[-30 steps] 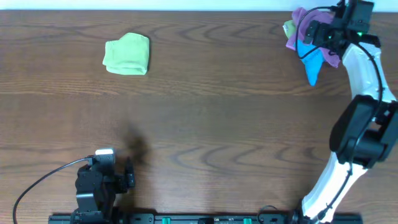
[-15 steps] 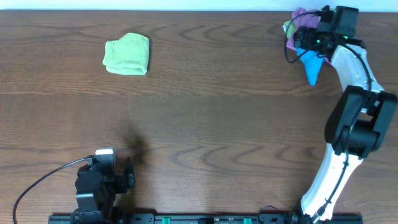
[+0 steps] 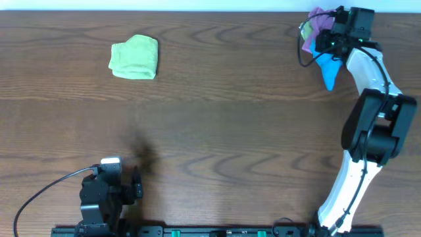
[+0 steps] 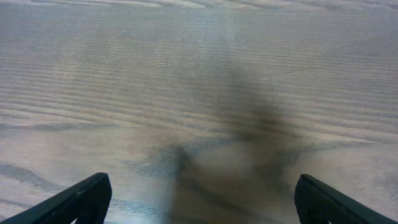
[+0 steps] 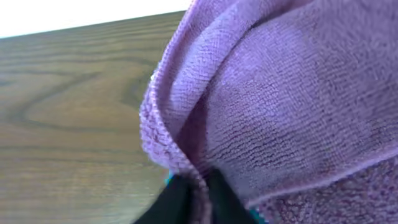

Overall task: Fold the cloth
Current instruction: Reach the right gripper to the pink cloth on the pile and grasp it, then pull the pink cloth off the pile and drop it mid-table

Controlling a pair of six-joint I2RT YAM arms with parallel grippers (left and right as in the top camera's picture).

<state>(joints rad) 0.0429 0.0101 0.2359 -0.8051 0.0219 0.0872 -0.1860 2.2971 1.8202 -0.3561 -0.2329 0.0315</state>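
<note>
The cloth [image 3: 318,22] is lilac terry, bunched in a pile at the far right corner of the table. In the right wrist view the cloth [image 5: 280,93] fills most of the frame, with a folded edge running down between the dark fingers. My right gripper [image 3: 329,41] [image 5: 199,196] is shut on that edge, the two fingers pinched close with purple fabric between them. My left gripper [image 3: 135,187] [image 4: 202,199] rests near the front left, jaws wide open over bare wood, holding nothing.
A bright blue cloth [image 3: 331,69] lies under and beside the lilac one, with a sliver of light green [image 3: 304,29] at the pile's left. A folded light green cloth [image 3: 135,57] sits far left. The table's [image 3: 230,118] far edge runs just behind the pile.
My right gripper has shifted slightly left and down over the pile and gone from open to shut on the lilac cloth's edge. The left arm has not moved.
</note>
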